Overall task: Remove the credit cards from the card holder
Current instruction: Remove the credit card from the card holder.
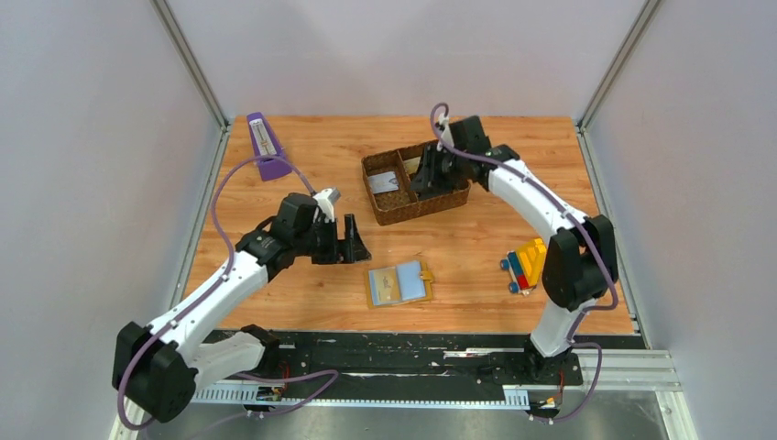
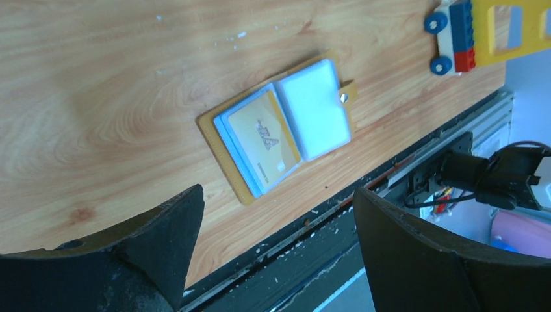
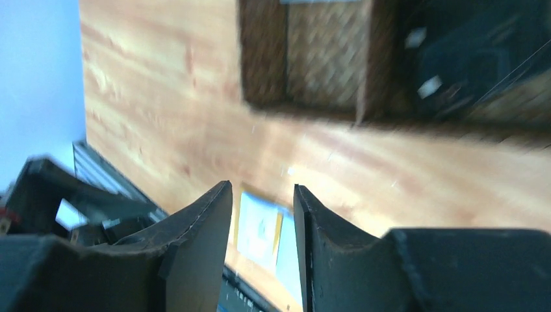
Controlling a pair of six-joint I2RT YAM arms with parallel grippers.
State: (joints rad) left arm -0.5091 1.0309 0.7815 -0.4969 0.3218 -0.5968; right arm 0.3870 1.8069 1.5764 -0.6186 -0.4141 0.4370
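While both arms reach out over the wooden table (image 1: 476, 238), the top view shows them in different poses. The left arm stretches low and forward, and the left gripper (image 1: 357, 240) sits above the boards with its jaws spread apart and nothing in them. The right arm arches over towards the far side, so the right gripper (image 1: 426, 179) hangs over one brown woven tray (image 1: 389, 213). One card holder (image 1: 399, 284) lies open and flat near the front edge, between the two arms and just right of the left gripper. One toy block car (image 1: 522, 266) and one purple metronome-shaped object (image 1: 265, 145) also stand on the table.

From the left wrist, the two fingers (image 2: 162, 234) are wide apart above the open card holder (image 2: 318, 104) without touching it. One gold card (image 2: 263, 138) shows in its pockets, and the other page looks blank.

From the right wrist, the picture is blurred. The two fingers (image 3: 208, 240) stand a little apart and grasp nothing. The tray (image 3: 325, 58) is above them in the frame, and the card holder (image 3: 260, 237) shows through the gap.
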